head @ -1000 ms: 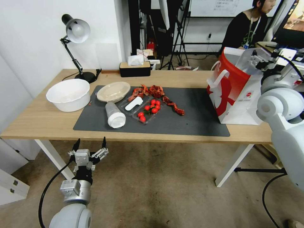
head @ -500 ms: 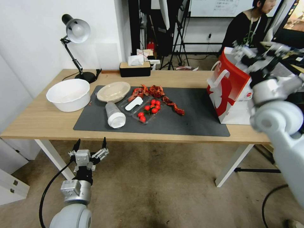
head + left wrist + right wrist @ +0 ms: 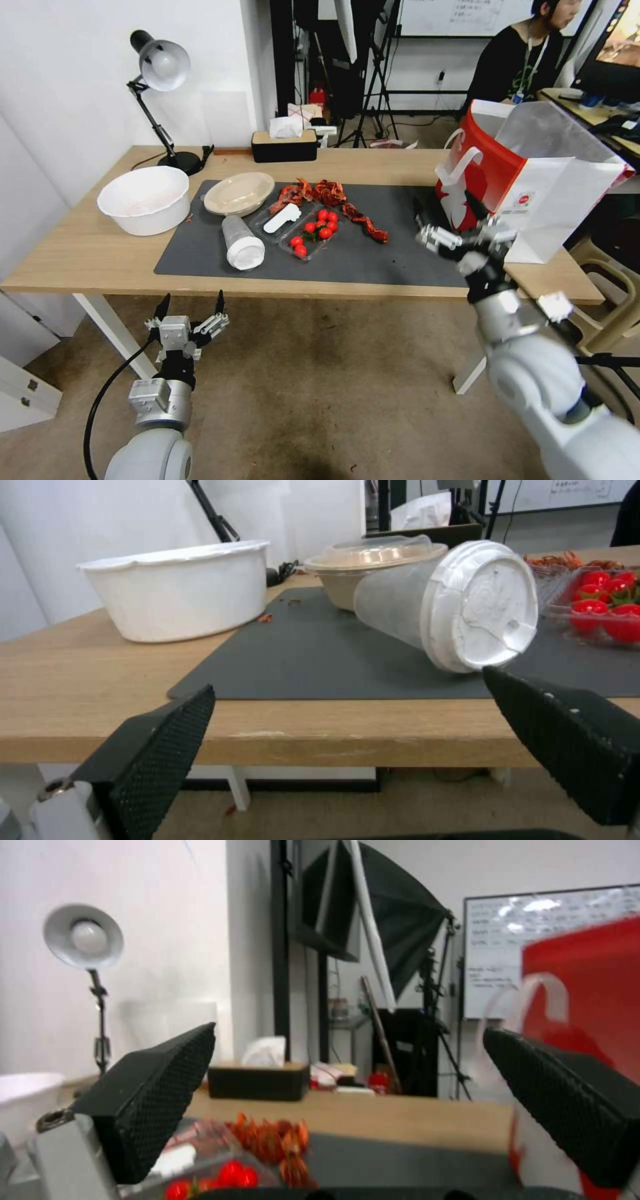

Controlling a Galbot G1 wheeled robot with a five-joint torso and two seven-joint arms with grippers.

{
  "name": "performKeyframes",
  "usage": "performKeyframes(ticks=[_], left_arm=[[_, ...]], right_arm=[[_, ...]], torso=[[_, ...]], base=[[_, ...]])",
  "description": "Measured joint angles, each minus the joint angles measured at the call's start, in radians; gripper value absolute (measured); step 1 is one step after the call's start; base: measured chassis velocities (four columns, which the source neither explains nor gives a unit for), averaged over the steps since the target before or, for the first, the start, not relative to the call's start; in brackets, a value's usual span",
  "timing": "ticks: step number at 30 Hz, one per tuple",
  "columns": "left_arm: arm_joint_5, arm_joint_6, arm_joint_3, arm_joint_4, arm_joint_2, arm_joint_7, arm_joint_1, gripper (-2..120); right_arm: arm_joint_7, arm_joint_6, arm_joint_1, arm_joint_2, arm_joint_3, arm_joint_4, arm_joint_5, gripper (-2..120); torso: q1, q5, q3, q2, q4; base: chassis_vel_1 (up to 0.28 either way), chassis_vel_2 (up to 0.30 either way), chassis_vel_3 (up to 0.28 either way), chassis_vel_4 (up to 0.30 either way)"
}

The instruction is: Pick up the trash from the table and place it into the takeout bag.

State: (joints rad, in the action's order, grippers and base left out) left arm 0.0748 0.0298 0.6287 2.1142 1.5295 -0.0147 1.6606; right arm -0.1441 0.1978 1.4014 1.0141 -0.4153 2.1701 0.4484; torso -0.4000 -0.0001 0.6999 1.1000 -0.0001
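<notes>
A clear white-lidded cup (image 3: 241, 243) lies on its side on the dark mat (image 3: 407, 257) of the table (image 3: 80, 257), lid toward the front edge. A shallow beige dish (image 3: 239, 192) sits just behind it. The takeout bag (image 3: 527, 180) stands open at the table's right end, red side toward the mat. My left gripper (image 3: 190, 310) hangs open below the front edge, facing the cup (image 3: 453, 605) and the dish (image 3: 373, 565). My right gripper (image 3: 448, 215) is open and empty over the mat's right end, just left of the bag (image 3: 587, 990).
A big white bowl (image 3: 143, 199) stands left of the mat. A clear tray of cherry tomatoes (image 3: 313, 233) and red scraps (image 3: 327, 193) lie mid-mat. A desk lamp (image 3: 160, 67) and a black tissue box (image 3: 285, 143) are at the back. A person sits behind the bag.
My right arm has swung down from above the bag's mouth to a spot low beside the bag's red side, still open. The left arm has not moved.
</notes>
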Motion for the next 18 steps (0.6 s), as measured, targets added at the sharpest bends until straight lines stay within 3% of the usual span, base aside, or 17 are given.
performKeyframes(ticks=[10,12,18], left_arm=[[0.015,0.003,0.003,-0.003,-0.007,0.0,-0.001,100],[0.022,0.004,0.005,-0.005,-0.013,0.0,-0.002,100],[0.023,0.005,0.005,-0.008,-0.014,-0.001,-0.004,100]], right_arm=[[-0.055,0.03,0.114,0.05,-0.006,0.003,-0.101,100],[-0.108,0.059,0.199,0.089,-0.001,-0.029,-0.176,100],[-0.128,0.085,0.23,0.106,0.01,-0.067,-0.21,100]], torso=[[0.0,-0.0002,0.0,0.0,0.0002],[0.0,0.0,0.0,0.0,0.0],[0.0,0.0001,0.0,0.0,0.0001]], base=[[0.0,0.0,0.0,0.0],[0.0,0.0,0.0,0.0],[0.0,0.0,0.0,0.0]])
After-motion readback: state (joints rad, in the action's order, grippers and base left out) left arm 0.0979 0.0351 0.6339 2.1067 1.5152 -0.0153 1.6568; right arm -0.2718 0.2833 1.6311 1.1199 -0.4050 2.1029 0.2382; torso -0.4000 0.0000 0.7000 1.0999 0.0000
